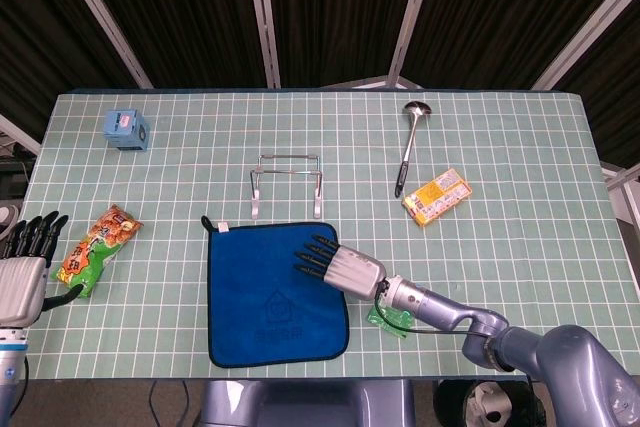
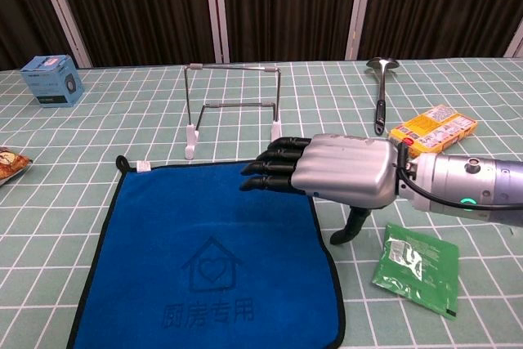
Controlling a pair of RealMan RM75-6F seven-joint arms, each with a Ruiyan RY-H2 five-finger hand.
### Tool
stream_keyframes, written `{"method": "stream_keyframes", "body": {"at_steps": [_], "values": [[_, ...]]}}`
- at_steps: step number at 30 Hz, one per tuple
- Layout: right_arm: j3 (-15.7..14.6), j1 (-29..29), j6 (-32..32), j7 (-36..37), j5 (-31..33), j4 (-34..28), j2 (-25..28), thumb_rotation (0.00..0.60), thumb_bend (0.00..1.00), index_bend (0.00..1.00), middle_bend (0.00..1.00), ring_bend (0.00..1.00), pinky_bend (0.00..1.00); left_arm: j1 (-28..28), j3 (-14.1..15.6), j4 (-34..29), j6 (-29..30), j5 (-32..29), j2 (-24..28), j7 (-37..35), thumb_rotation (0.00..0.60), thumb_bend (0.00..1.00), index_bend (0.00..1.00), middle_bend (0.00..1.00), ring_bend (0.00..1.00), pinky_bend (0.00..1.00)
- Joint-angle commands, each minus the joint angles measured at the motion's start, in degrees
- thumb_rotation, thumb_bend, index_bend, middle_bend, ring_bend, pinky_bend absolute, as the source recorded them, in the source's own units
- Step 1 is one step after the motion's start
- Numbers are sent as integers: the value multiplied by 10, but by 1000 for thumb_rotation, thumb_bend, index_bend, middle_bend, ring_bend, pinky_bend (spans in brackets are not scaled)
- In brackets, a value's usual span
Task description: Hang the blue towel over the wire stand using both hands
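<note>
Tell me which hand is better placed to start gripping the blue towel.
The right hand. It hovers over the blue towel's far right corner, fingers extended above the cloth, just in front of the wire stand. The left hand sits at the table's left edge beside a snack bag, well off the towel.

A robot lab: a table [image 1: 520, 247] under a green grid mat, black curtains [image 1: 330, 7] behind metal struts.

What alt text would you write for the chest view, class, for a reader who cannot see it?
The right hand hovers open over the far right corner of a blue towel lying flat on the table. Behind the towel stands an empty wire stand.
</note>
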Motion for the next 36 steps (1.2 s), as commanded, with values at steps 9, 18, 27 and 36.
{"method": "stream_keyframes", "body": {"at_steps": [9, 18, 27, 36], "values": [[-1, 11, 15, 11, 16, 15, -24, 600, 98, 38, 28, 0, 2, -1, -1, -2, -1, -3, -2, 2, 600, 0, 0, 0, 0, 0], [-2, 18, 24, 11, 24, 20, -37, 600, 181, 57, 39, 0, 9, -1, 0, -2, -3, -4, -2, 3, 600, 0, 0, 0, 0, 0], [-8, 22, 31, 4, 28, 28, -42, 600, 325, 213, 40, 0, 17, -2, 3, -6, -5, -1, -1, 3, 600, 0, 0, 0, 0, 0], [-14, 22, 42, 16, 30, 32, -49, 600, 392, 552, 47, 0, 28, -10, 15, -17, -21, 15, -4, 12, 600, 0, 0, 0, 0, 0]]}}
